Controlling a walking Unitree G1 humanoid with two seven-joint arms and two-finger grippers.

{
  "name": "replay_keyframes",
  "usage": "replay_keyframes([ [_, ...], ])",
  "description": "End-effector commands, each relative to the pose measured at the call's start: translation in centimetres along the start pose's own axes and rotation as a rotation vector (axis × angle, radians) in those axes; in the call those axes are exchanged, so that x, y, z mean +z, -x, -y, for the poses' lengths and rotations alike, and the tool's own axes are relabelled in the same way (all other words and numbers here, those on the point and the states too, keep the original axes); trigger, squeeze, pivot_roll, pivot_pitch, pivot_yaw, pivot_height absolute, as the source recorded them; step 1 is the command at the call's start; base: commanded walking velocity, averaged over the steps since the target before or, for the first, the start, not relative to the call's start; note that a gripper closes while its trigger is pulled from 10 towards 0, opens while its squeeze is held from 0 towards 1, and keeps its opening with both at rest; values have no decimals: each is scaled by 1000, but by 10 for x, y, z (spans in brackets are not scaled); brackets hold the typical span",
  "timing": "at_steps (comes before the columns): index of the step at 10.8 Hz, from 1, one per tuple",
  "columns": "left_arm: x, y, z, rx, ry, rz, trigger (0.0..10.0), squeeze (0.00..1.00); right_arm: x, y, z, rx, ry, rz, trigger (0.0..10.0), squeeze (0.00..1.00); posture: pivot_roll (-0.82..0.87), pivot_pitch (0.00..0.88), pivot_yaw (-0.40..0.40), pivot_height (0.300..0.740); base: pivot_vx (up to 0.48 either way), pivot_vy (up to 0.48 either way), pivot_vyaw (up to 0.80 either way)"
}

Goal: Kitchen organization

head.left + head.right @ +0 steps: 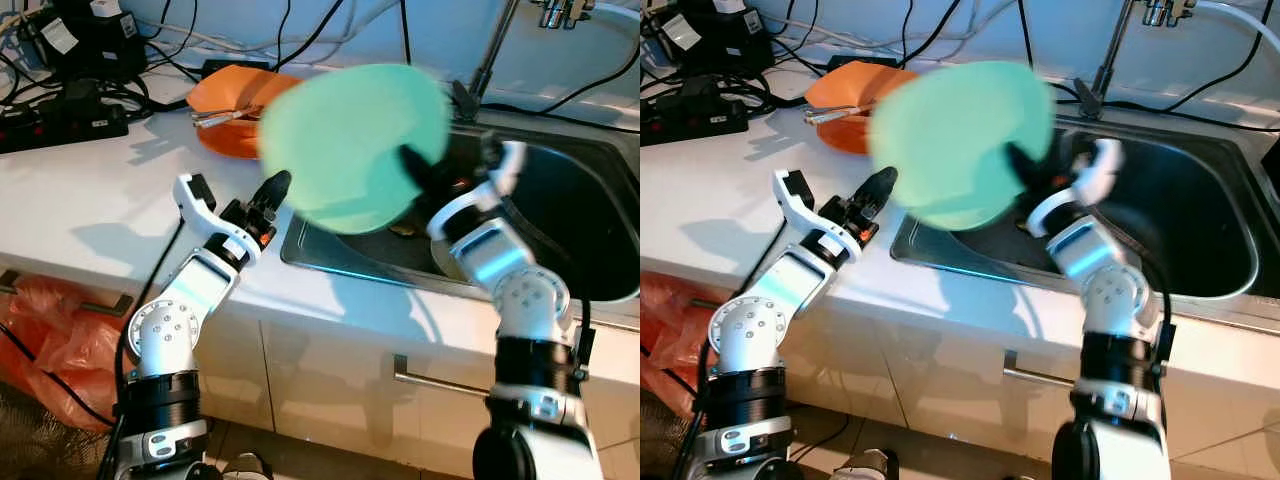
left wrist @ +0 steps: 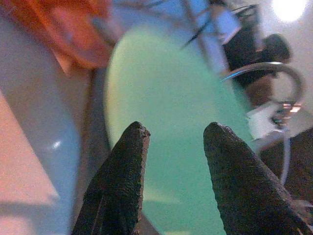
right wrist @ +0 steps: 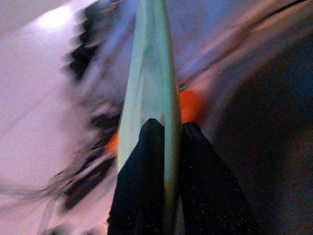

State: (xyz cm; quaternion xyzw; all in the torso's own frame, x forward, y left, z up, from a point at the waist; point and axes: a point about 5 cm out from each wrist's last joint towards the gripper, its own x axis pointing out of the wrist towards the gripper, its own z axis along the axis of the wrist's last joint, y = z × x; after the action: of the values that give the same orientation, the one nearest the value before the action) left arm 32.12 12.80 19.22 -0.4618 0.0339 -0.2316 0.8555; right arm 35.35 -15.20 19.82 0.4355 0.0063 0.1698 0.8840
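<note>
1. Pinching the rim of a pale green plate [image 1: 350, 145] edge-on between the right gripper [image 3: 168, 134] fingers, one finger on each face, above the near left corner of the steel sink [image 1: 560, 190].
2. Hovering the left gripper [image 1: 272, 192] at the plate's near edge over the white counter [image 1: 90, 190], fingers [image 2: 122, 176] spread apart with the green face just beyond them, not touching.
3. Waiting at the counter's back edge, beside the sink's far left corner: an orange plate [image 1: 225, 95] carrying what look like chopsticks, too blurred to confirm.
4. Risking a slip, judging by the narrow hold on the rim: tilting or swinging could twist the plate loose into the sink.
5. Risking a knock as well, with the left fingers so near the plate's edge.
</note>
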Motion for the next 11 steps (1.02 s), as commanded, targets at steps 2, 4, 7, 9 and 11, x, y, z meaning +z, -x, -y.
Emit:
replay_keyframes([
  [2,2,0,6,-24,-30,-1,10000,1000,20,1,12,-82,-6,112,0,0,98,65,-18,740,0,0,0],
  [4,3,1,4,-14,-58,-3,10000,1000,35,3,29,-186,-22,199,0,0,99,58,-15,740,0,0,0],
  [7,1,1,2,19,-148,-40,10000,1000,31,8,60,-426,176,109,0,0,99,56,-14,740,0,0,0],
  [9,0,0,2,28,-212,-62,10000,1000,17,5,66,-476,301,-7,0,0,99,56,-14,740,0,0,0],
  [11,-3,3,-1,57,-290,-92,10000,1000,11,13,87,-619,405,-67,0,0,111,62,-12,740,0,0,0],
])
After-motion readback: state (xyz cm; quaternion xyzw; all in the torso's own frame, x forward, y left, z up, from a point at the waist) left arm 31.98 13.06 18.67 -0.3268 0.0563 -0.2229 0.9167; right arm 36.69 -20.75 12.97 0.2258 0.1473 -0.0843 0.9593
